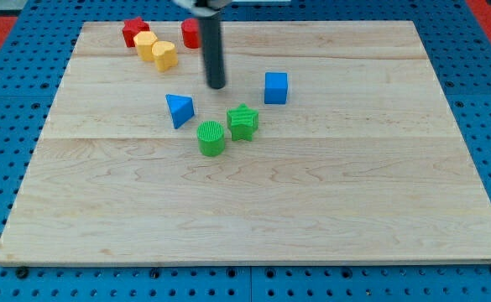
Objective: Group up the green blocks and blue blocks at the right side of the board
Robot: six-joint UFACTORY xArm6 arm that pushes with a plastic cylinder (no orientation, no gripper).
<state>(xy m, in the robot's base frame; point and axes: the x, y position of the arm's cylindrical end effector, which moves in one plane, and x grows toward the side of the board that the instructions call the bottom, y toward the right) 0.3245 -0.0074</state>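
Observation:
My tip (216, 85) rests on the board above the middle group of blocks. A blue triangle block (180, 110) lies just below and to the left of the tip. A blue cube (276, 87) sits to the tip's right. A green star block (243, 122) lies below and right of the tip, and a green cylinder (211, 138) touches or nearly touches it on its lower left. The tip touches none of them.
At the view's top left, a red block (134, 32), two yellow blocks (147, 44) (164, 55) and a red cylinder (191, 33) cluster together. The wooden board (354, 193) lies on a blue pegboard surface.

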